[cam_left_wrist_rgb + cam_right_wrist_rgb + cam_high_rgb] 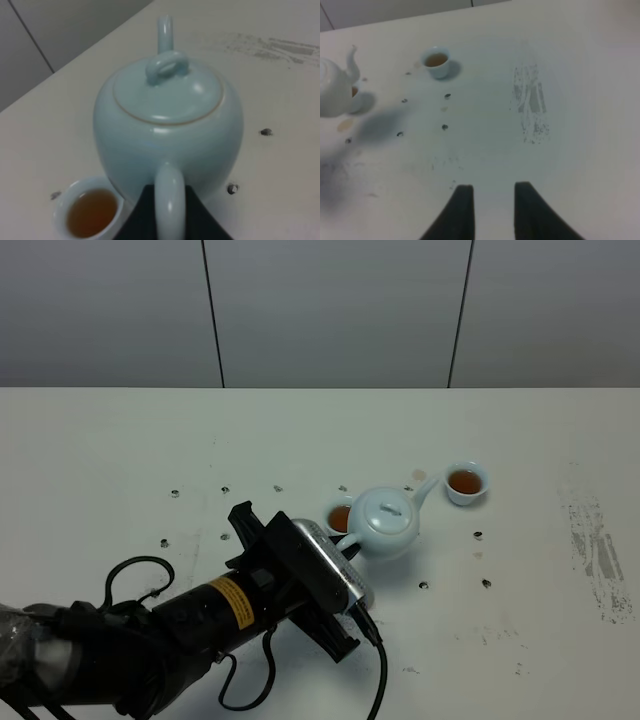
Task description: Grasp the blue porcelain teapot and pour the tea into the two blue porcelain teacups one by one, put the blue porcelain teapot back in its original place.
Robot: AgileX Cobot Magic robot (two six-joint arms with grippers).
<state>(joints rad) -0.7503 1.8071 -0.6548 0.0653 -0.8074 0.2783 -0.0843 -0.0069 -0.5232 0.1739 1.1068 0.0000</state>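
The blue porcelain teapot (pixel 386 523) is held upright above mid-table with its spout toward the right. My left gripper (pixel 348 548) is shut on its loop handle; in the left wrist view the handle (pixel 170 197) sits between the dark fingers (pixel 142 217) of my left gripper (pixel 170 212), with the teapot (pixel 167 125) beyond. The pot is lifted off the table. One teacup (pixel 340 517) holding brown tea sits just left of the pot (pixel 90 215). The other teacup (pixel 466 483), also holding tea, stands by the spout tip (pixel 437 61). My right gripper (pixel 492 200) is open, empty, above bare table.
The white table (pixel 150 440) has several small dark holes around the pot and a grey scuffed patch (pixel 598 545) at the right. The left arm's black body and cable (pixel 378 680) lie at the front left. A grey panelled wall stands behind.
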